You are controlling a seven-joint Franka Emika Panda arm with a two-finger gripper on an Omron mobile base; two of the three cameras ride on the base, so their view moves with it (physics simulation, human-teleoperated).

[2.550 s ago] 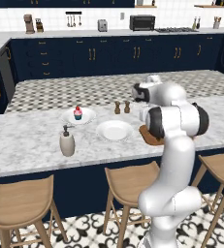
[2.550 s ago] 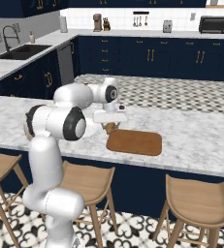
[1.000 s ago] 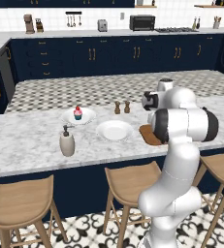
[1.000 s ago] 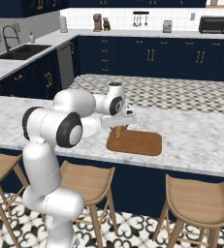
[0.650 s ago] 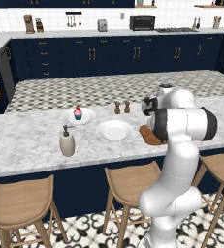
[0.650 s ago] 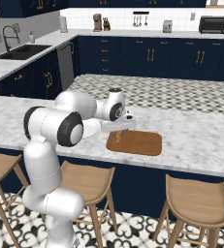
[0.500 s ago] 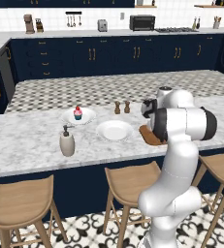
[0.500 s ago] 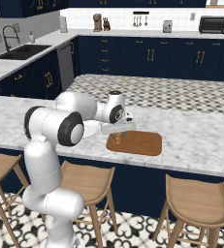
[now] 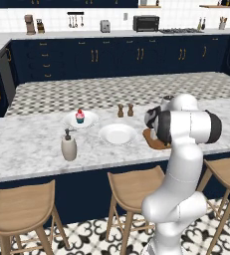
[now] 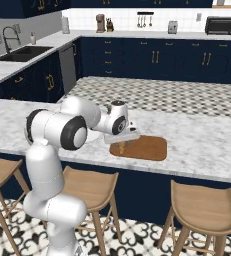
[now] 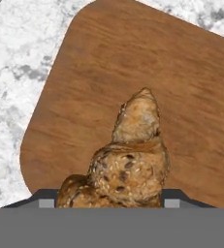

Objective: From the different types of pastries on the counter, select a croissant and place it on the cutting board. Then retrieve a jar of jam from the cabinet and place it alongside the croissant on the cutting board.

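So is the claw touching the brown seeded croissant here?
Touching. In the hand view the claw has its dark tips pressed against both sides of the brown seeded croissant, with no gap, above the brown wooden cutting board.

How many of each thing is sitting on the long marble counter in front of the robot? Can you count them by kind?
Croissant in the gripper: 1
Cutting board: 1
White plates, one empty, one under the cupcake: 2
Cupcake: 1
Soap dispenser: 1
Small brown shakers: 2
Total: 8
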